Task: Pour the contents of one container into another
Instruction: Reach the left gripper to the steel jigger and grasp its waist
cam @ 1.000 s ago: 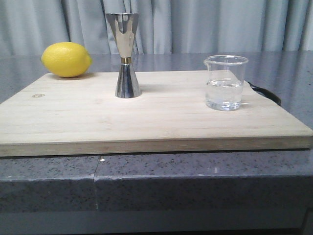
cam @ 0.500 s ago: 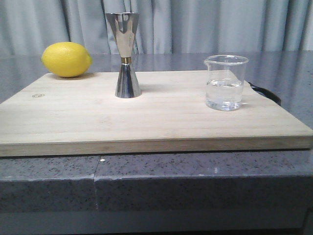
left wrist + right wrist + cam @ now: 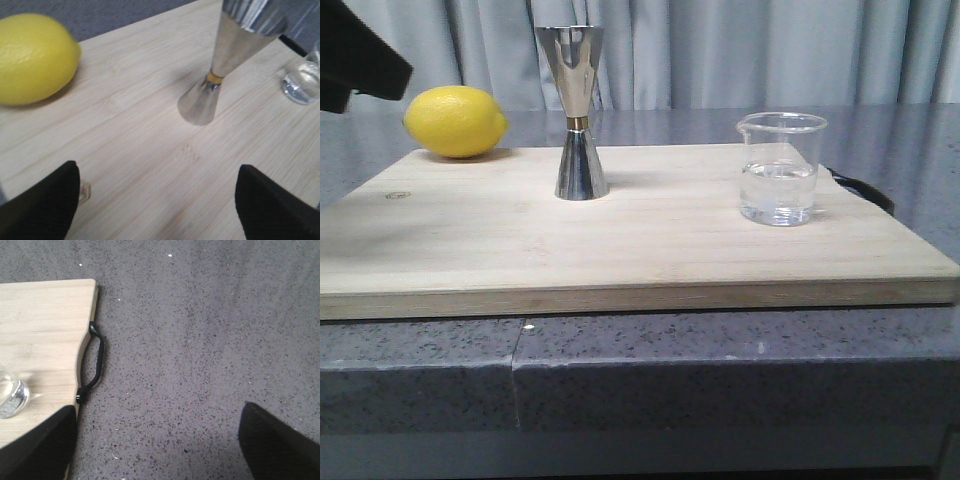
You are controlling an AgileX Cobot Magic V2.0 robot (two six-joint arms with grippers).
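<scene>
Left gripper point(image 3: 157, 200) has its jaws spread wide with nothing between them, hanging over the wooden board point(image 3: 140, 150), its fingers point(image 3: 45, 205) framing bare wood with the steel jigger point(image 3: 220, 65) ahead and the lemon point(image 3: 32, 57) off to one side; in the front view only a dark piece of that arm shows at the upper left corner. Right gripper point(image 3: 157, 445) is also wide and empty, sitting over the grey counter point(image 3: 210, 340) just off the board's edge beside the black handle point(image 3: 95, 365), with the glass beaker point(image 3: 10, 395) barely in view at the frame edge. From the front, the beaker point(image 3: 780, 168) stands upright on the right part of the board, roughly half full of clear liquid, well apart from the jigger point(image 3: 578, 110), which stands upright toward the back, left of centre. Nothing grasped yet, so the step looks like the approach. To do it well: right arm should swing in over the board and close around the beaker's mid-wall, level (glass is slick, keep it upright), lip turned toward the jigger; left could steady the jigger's waist, since it is tall with a narrow base and tips easily. Pour slowly into the small mouth.
</scene>
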